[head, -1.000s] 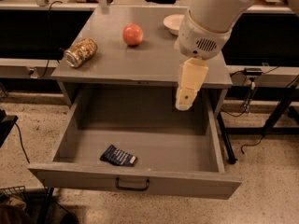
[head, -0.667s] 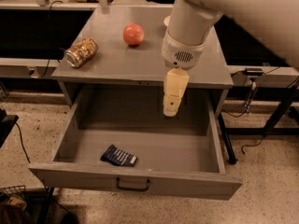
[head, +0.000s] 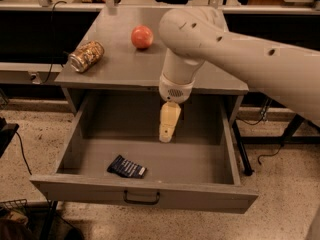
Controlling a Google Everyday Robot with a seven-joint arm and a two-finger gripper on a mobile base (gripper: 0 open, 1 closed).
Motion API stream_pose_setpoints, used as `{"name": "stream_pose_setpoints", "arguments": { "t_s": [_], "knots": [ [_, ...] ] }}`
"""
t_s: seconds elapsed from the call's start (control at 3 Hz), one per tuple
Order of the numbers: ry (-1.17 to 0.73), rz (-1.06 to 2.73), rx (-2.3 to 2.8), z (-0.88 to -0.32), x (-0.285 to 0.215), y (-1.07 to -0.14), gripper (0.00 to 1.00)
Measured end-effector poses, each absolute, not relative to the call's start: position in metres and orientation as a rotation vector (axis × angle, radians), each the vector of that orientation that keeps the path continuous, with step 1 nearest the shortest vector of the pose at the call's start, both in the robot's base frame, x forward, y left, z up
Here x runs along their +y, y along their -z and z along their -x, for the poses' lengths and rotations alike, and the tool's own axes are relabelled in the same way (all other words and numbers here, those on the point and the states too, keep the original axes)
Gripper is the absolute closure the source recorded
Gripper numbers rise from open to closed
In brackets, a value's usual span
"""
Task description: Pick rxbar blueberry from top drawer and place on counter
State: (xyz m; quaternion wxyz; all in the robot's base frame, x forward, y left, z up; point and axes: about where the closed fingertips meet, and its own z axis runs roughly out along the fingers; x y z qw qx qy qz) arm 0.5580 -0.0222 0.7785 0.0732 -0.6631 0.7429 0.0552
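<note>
— Hanging over the open top drawer, the gripper points down above its rear middle. Open or closed?
— Cannot tell from this side. The rxbar blueberry lies on the drawer floor, front left, apart from the gripper.
— And the bench?
— A tipped gold can and a red apple.

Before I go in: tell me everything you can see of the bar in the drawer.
The bar is a small flat rectangle in a dark navy wrapper with pale stripes of lettering. It lies flat on the grey floor of the open drawer, near the front and left of middle in the view, slightly askew to the front panel, with nothing else touching it. The pincer hangs over the drawer's middle, behind and right of the bar, apart from it.
</note>
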Motion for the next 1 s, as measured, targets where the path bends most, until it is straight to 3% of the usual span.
{"name": "stream_pose_setpoints", "arguments": {
  "t_s": [1.0],
  "knots": [
    [-0.175, 1.922, 2.064, -0.561, 0.040, -0.731, 0.00]
  ]
}}
